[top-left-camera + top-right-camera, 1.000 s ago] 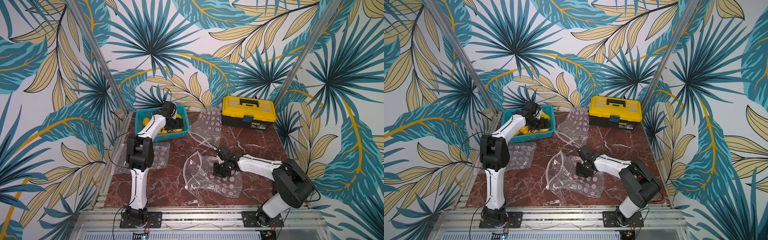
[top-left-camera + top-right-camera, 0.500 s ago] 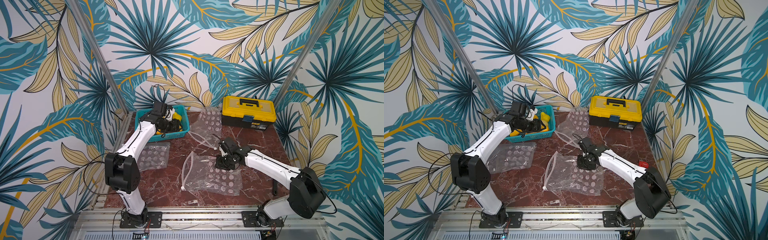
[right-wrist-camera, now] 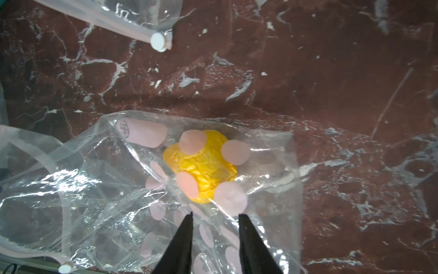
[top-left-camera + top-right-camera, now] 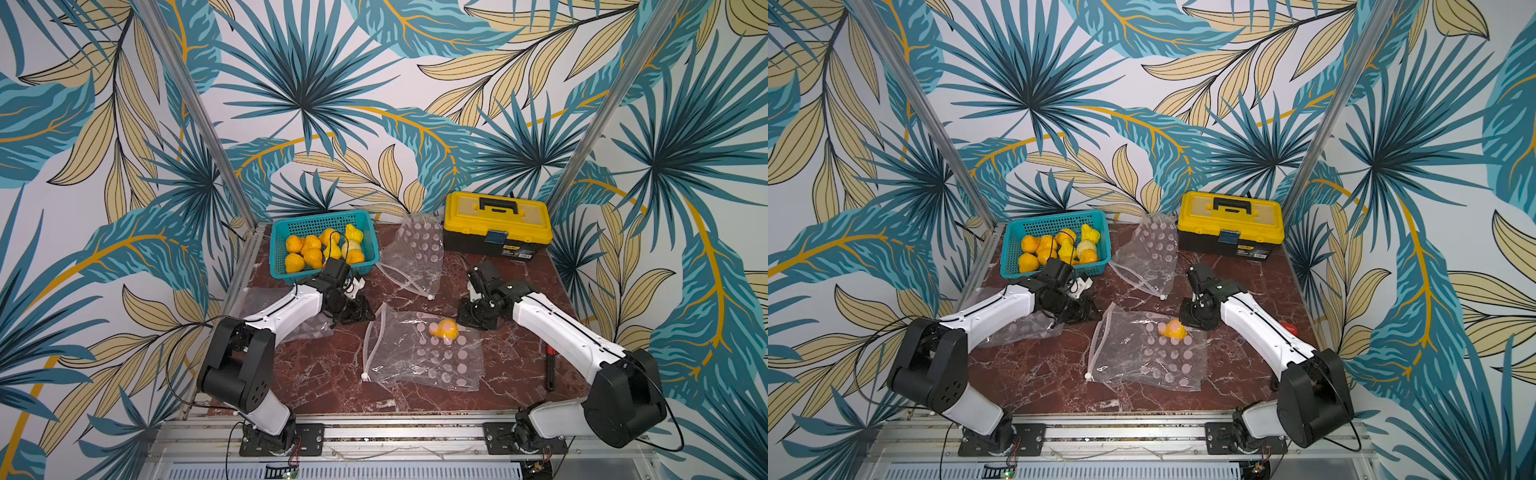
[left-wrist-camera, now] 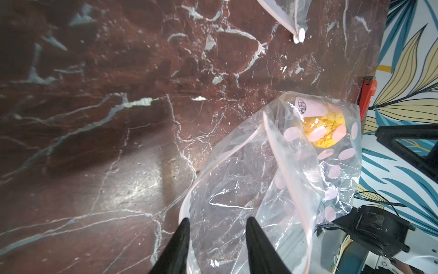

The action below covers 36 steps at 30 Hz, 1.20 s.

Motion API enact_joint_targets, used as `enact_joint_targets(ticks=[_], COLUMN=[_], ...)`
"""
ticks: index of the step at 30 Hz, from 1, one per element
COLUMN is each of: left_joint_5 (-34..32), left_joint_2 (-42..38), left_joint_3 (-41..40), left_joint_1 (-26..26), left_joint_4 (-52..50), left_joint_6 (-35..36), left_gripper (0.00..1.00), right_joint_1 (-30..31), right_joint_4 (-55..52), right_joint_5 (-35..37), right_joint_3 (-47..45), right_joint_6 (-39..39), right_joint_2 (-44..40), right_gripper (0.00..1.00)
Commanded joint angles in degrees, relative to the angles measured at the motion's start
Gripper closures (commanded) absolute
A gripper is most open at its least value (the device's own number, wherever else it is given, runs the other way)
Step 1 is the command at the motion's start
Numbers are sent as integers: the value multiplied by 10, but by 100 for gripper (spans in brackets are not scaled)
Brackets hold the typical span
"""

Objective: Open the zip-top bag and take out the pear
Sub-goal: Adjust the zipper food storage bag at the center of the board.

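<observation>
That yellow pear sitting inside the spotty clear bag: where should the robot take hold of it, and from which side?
Probably the pear's round body, reached through the bag's gaping mouth. The mouth faces the left hand, while the pear lies at the closed end near the right hand. Film covers it from above, so a grip from there would pinch plastic.

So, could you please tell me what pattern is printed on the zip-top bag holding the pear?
Pale pink round dots on clear plastic, clearest in the right wrist view: zip-top bag.
</observation>
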Motion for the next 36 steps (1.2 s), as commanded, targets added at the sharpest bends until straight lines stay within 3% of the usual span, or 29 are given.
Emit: enact_joint_targets(ticks=[1,5,11,18,21,25,29,36], left_joint_5=[48,79,71,47,41,36,32,39], left_joint_2=[-16,1,51,95,102,113,121,134], left_joint_3=[-27,-55,-58,-72,-85,-92,-98,-113], left_joint_1=[-11,-26,-47,-49,-48,-48,-48,-45], left_joint_4=[77,136,177,177,178,198,204,227], left_joint_6=[-23,-50,-73,-64,-64,-64,-65,-65], left_gripper=[60,60,62,66,66,68,69,70], right_joint_1=[-27,-60,-117,-160,-163,-164,-164,-161], right_joint_4=[-11,9,68,143,173,175,124,41], right_joint_5=[11,4,-24,-158,-204,-205,-170,-179], right_joint_3=[-24,-44,-70,-70,-78,-88,-73,-52], right_joint_6=[-31,-44,-74,-54,-25,-8,-23,-18], right_joint_2=[-9,-1,6,81,99,66,9,-89], right_gripper=[62,53,37,36,45,77,100,100])
